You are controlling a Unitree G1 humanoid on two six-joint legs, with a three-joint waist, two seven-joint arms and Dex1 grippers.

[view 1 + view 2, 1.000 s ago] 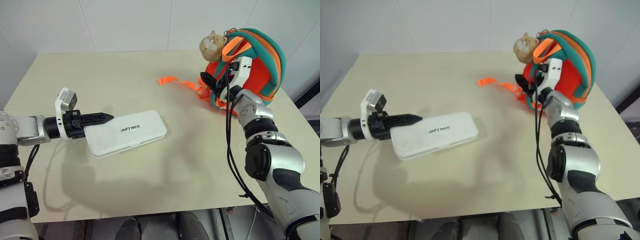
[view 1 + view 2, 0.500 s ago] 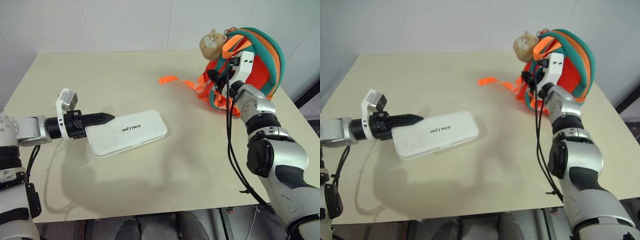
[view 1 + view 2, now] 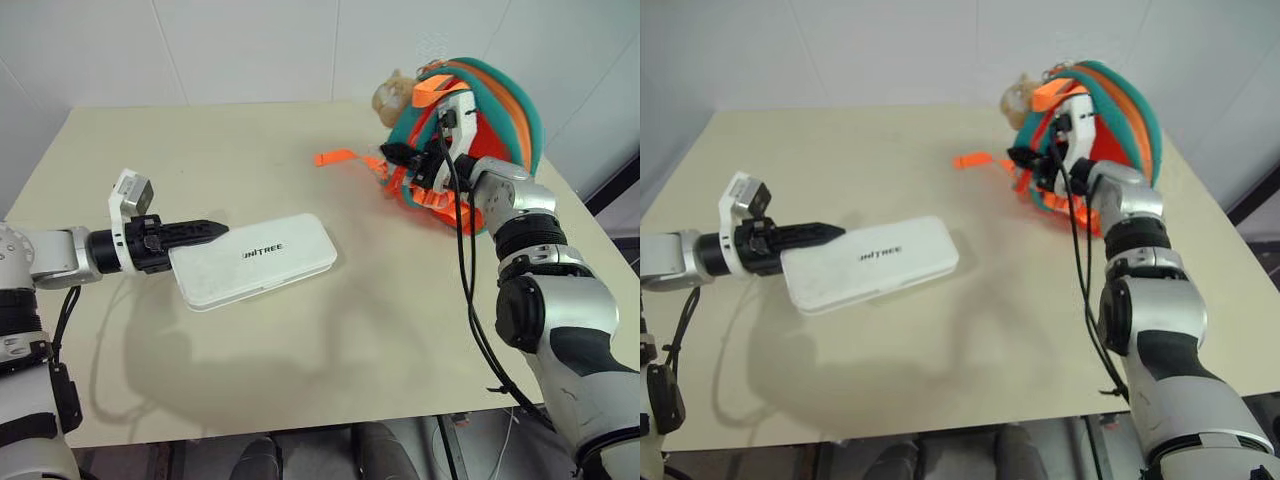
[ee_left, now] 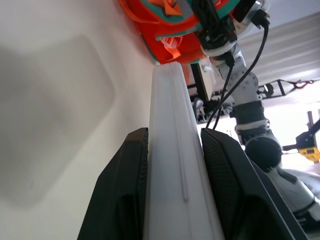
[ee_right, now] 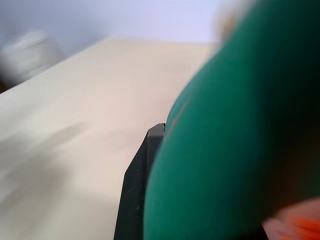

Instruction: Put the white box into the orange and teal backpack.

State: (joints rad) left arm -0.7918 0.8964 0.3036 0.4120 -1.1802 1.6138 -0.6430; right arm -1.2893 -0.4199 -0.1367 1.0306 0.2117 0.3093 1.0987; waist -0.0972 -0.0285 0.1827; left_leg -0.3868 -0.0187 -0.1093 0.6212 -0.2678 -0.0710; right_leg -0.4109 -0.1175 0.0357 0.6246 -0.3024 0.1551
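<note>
Table (image 3: 300,400) bears orange and teal backpack (image 3: 500,100); white box (image 3: 255,261) outside it.

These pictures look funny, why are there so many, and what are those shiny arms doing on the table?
They belong to a robot with two arms. Two pictures come from cameras in its head, looking down at a pale table. The other two come from little cameras on its wrists, so everything there looks very close.

Each arm ends in a tool with two black fingers. The left tool pinches one end of a flat white box; the close-up shows the box between those fingers. The right tool has closed on the teal edging of an orange and teal backpack, which has a tan plush toy on it. The box should go inside the backpack.
</note>
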